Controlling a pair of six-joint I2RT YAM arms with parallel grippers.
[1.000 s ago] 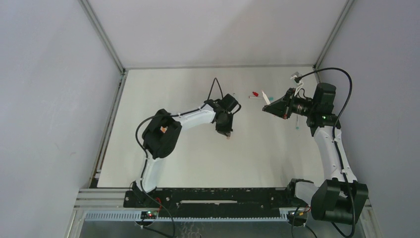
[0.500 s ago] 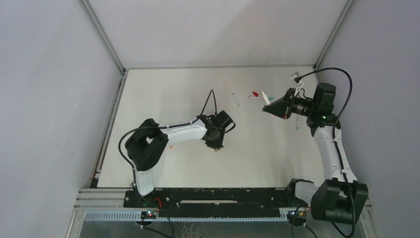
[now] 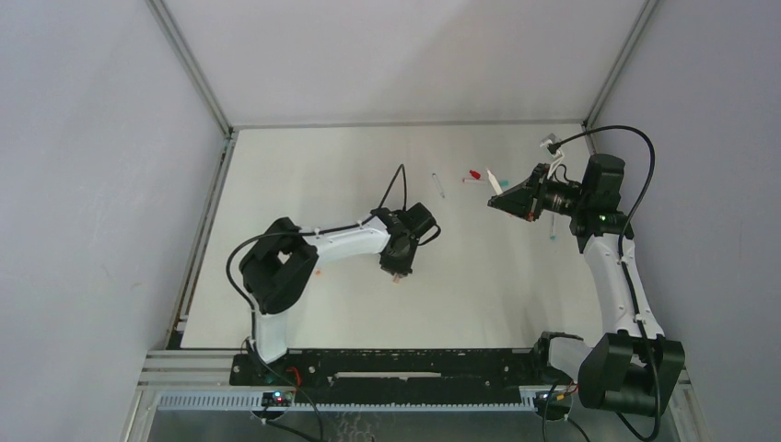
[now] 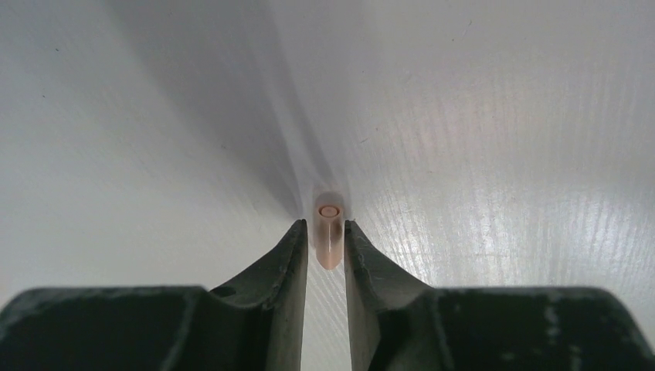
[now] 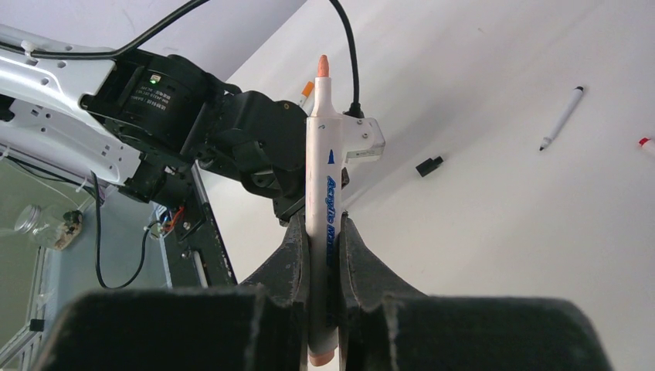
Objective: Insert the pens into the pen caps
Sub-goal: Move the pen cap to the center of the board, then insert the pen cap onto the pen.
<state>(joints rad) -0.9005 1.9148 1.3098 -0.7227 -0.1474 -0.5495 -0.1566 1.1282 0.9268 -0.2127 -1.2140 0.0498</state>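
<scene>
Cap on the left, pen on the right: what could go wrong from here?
1. The tiny orange cap sits between the tips of the left end effector with no clearly firm grip; it could slip or tip.
2. The right end effector clamps the orange pen near its tail, so the far tip may pivot off-line at insertion.

Left hand [image 3: 398, 274] pointing down, right hand [image 3: 495, 201] clamped

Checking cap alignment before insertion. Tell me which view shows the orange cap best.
Left wrist: the orange cap sits centred between the fingers of the left gripper, end face visible. Top external shows only an orange speck. Right wrist shows mainly the pen; cap not identifiable.
</scene>
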